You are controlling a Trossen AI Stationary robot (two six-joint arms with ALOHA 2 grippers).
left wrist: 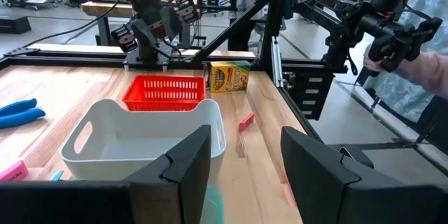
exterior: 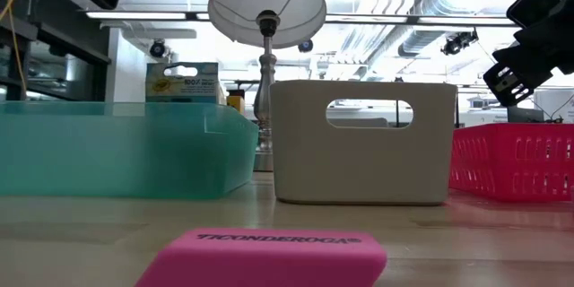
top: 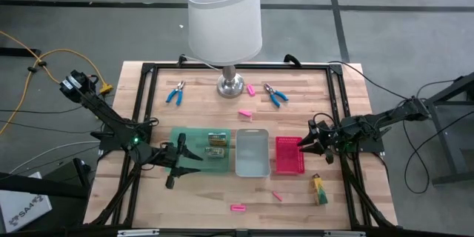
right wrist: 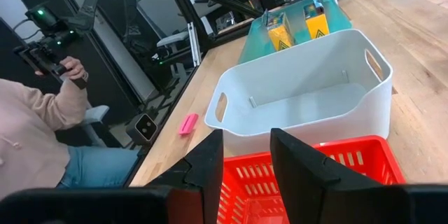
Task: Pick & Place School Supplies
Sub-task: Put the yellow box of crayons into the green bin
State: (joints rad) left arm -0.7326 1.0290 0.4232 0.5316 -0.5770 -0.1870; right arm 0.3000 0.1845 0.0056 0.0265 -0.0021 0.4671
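Two blue-handled pliers lie near the lamp base. Pink erasers lie scattered on the wood; one eraser is close in the low view. Two yellow-green packs stand in the green tray. A third pack lies on the table near the right edge. My left gripper hovers open over the green tray's near left part. My right gripper hangs open over the pink tray.
The white-shaded lamp stands at the far middle. The grey tray sits between the green tray and the pink tray. A black frame runs around the table. A person's arm shows beyond the table's near side.
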